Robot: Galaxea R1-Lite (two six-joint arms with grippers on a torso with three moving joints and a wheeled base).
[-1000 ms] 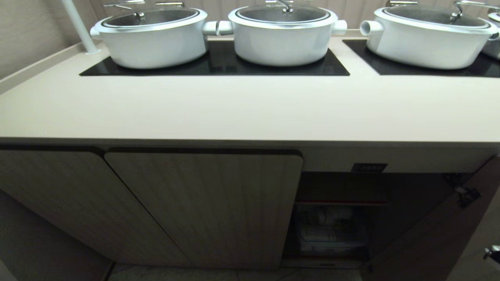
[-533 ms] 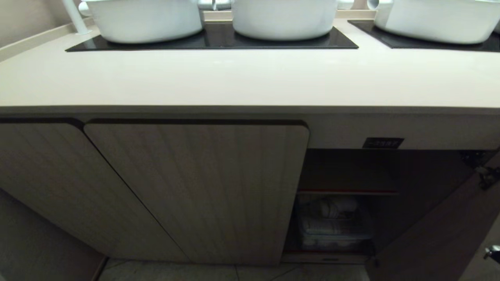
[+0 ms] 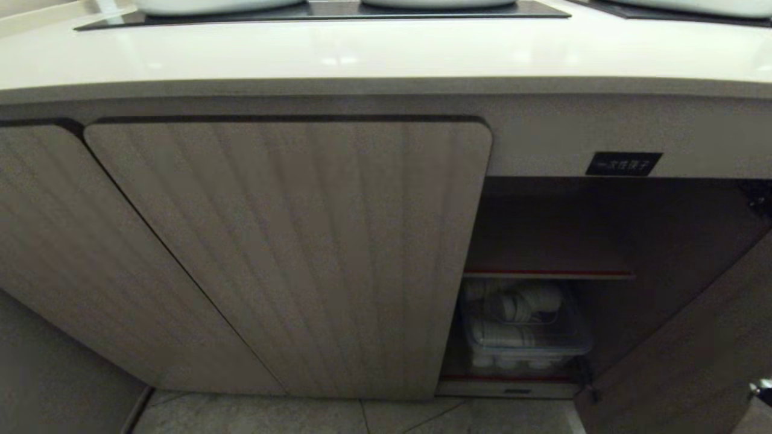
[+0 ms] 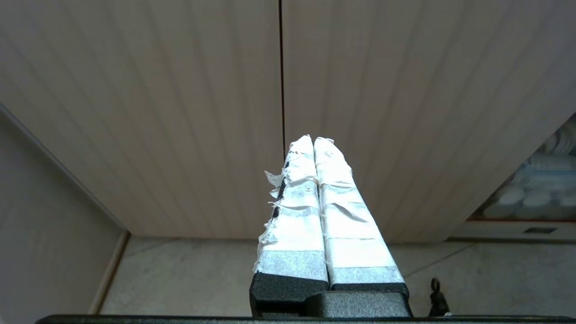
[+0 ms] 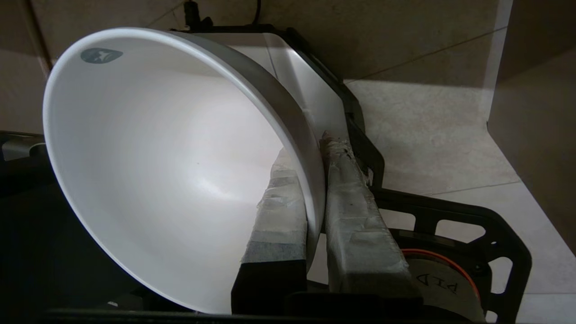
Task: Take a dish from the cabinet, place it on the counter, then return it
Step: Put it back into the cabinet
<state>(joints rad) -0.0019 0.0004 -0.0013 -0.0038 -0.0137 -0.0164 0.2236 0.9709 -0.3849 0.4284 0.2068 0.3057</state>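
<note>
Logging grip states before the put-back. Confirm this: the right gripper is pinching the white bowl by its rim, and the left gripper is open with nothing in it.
One detail is wrong. The left gripper is shut, its taped fingers pressed together with nothing between them, as the left wrist view shows. The rest stands: the right gripper pinches the white bowl by its rim.

Head view: pots [image 3: 217, 5] on the cooktop [image 3: 319, 9] are cut off by the top edge, only their bases show. Tabletop [image 3: 386, 54] runs out both sides. Open cabinet [image 3: 543, 241] bay is dark; white crockery in the clear bin [image 3: 525, 337] is too dim to count or sort. Label [image 3: 624, 163] characters small but readable. Neither arm shows here. Right wrist view: dish [image 5: 157, 171] hides part of the background, its lower rim cropped. Bin blurred in left wrist view.
</note>
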